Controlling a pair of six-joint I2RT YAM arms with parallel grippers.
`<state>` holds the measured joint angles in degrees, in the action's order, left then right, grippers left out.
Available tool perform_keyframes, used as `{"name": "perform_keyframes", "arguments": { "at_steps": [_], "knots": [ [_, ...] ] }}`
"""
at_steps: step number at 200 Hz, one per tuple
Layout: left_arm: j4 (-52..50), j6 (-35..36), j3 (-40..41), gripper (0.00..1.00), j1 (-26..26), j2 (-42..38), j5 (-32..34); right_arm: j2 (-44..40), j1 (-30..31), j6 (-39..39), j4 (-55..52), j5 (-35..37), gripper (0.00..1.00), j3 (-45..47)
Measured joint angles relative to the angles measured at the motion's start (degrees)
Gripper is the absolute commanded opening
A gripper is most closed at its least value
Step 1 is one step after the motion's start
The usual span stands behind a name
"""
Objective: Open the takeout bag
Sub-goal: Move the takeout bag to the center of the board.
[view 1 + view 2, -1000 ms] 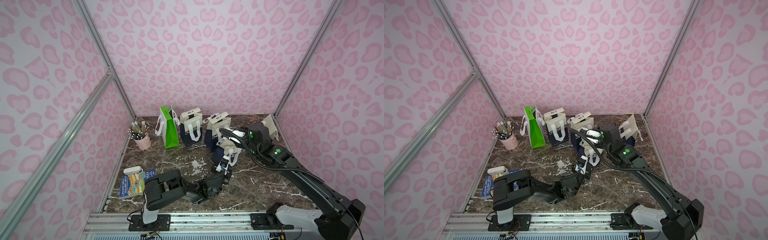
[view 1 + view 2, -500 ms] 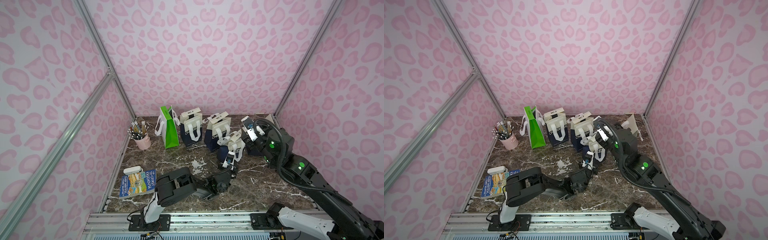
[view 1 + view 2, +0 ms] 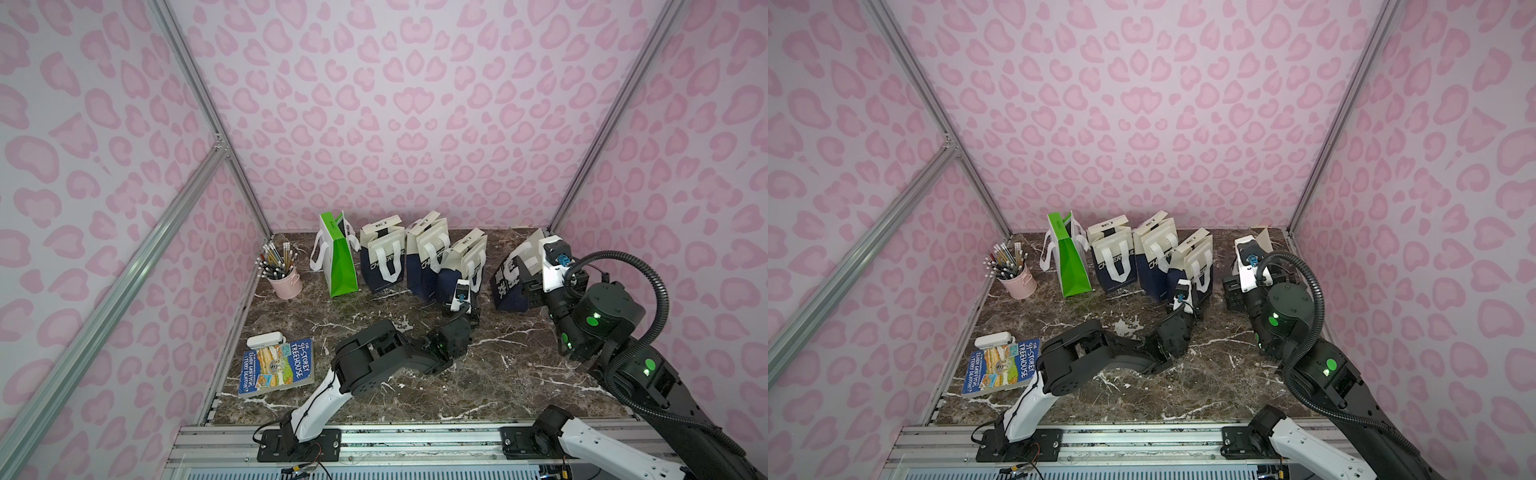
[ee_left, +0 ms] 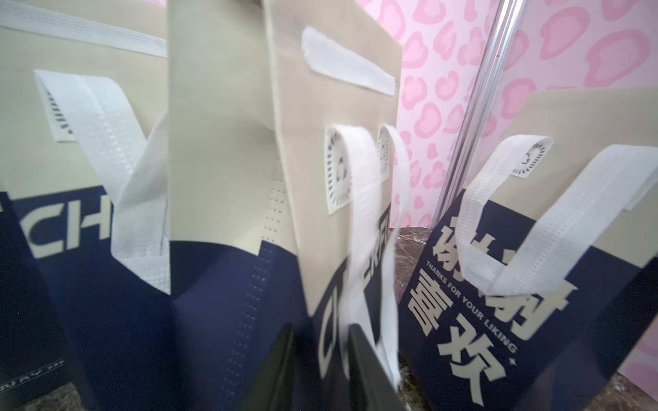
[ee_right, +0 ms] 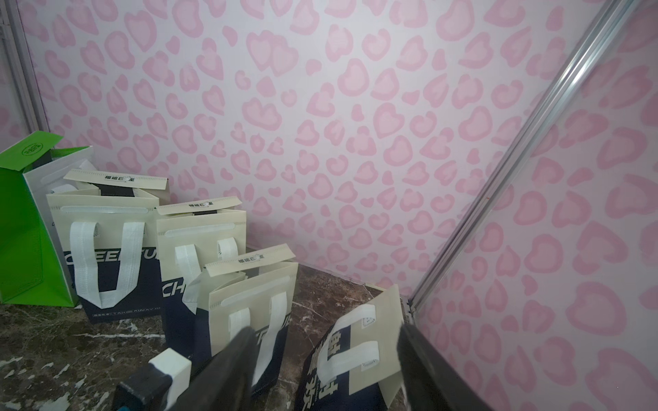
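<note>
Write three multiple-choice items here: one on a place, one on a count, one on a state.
1. Where does the pencil cup stand?
A. just left of the green bag
B. in the back right corner
C. between the arms

2. How many navy-and-beige bags are there?
A. two
B. four
C. six

3. The right gripper is:
A. open
B. shut on a handle
C. shut on a pencil

Key: 1 A, both top views show it beside that bag. 2 B, three in a row, one apart at right. 3 A, its fingers stand wide apart.
</note>
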<state>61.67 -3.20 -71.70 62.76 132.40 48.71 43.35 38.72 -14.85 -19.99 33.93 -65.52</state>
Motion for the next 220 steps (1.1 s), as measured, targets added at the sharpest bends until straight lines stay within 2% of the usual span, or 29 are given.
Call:
{"name": "perform_keyframes", "arguments": {
  "at_steps": [22, 31, 39, 77, 92, 115, 149, 183, 197, 220],
  "knots": [
    [-0.5, -0.1, -1.2, 0.67, -0.5, 0.5, -0.9, 0.2, 0.0, 0.5, -1.4, 0.9, 0.69, -0.1],
    [-0.6, -0.4, -1.1, 0.81, -0.5, 0.4, -1.2, 0.2, 0.0, 0.9, -2.1, 0.8, 0.69, 0.0],
    [-0.7, -0.7, -0.3, 0.84, -0.5, 0.0, -2.1, 0.3, 0.0, 1.4, -2.7, 0.8, 0.69, 0.0],
    [-0.8, -2.8, 6.8, 0.83, 0.7, -4.6, -5.7, 1.1, 0.0, 4.7, -3.8, 1.4, 0.7, 0.0],
    [-0.8, -3.4, 9.7, 0.79, 1.8, -6.8, -7.5, 1.7, 0.0, 5.6, -3.8, 2.4, 0.69, 0.0],
    [-0.8, -4.8, 14.6, 0.66, 3.9, -10.3, -10.2, 3.0, -0.1, 6.5, -4.2, 4.9, 0.69, -0.8],
    [-0.8, -6.3, 17.6, 0.64, 7.2, -13.8, -15.8, 5.2, -0.1, 8.1, -4.3, 11.4, 0.67, -3.5],
    [-0.9, -6.3, 11.0, 0.63, 9.9, -12.7, -21.4, 8.5, -0.1, 11.1, -7.8, 18.9, 0.66, -8.3],
    [-0.8, -6.3, 5.2, 0.64, 10.2, -10.0, -23.6, 9.2, -0.1, 11.9, -9.3, 21.3, 0.66, -10.0],
    [-0.9, -6.3, -5.9, 0.65, 10.1, -3.3, -23.3, 8.3, -0.1, 12.5, -11.0, 23.5, 0.65, -11.0]
  ]
}}
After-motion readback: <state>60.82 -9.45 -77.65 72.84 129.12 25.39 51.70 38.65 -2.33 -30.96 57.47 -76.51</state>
